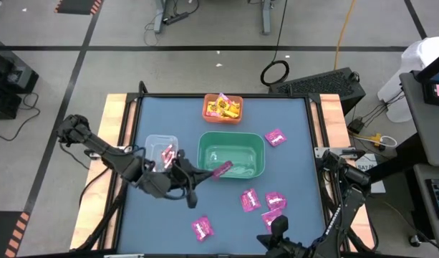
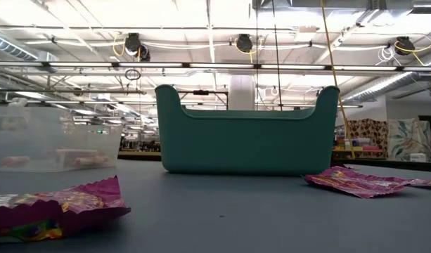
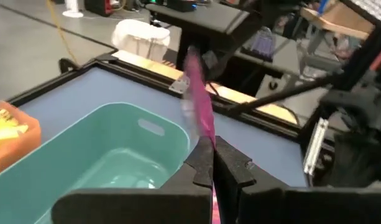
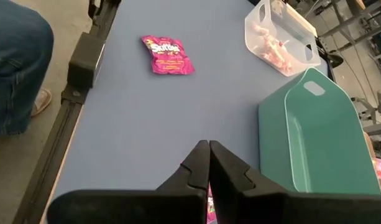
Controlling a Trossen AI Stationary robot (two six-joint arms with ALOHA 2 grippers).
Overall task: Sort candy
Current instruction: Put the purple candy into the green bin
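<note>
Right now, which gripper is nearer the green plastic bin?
Left. The left gripper holds a magenta candy packet at the green plastic bin rim; the right gripper sits farther off, near the table's front edge.

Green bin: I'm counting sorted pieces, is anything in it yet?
Empty: the green bin shows bare floor; left gripper holds a magenta packet above its rim.

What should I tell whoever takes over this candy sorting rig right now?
Left gripper: shut on a magenta packet, held over the near rim of the green bin.
Right gripper: shut, at the table's near right edge; whether it holds anything is unclear.
Done: yellow packets sit in the orange bin; pink-white sticks lie in the clear bin. The green bin looks empty.
Left: drop the held packet, then collect the loose magenta packets lying on the table, one beyond the green bin, three near the right arm and one front left of centre.
</note>
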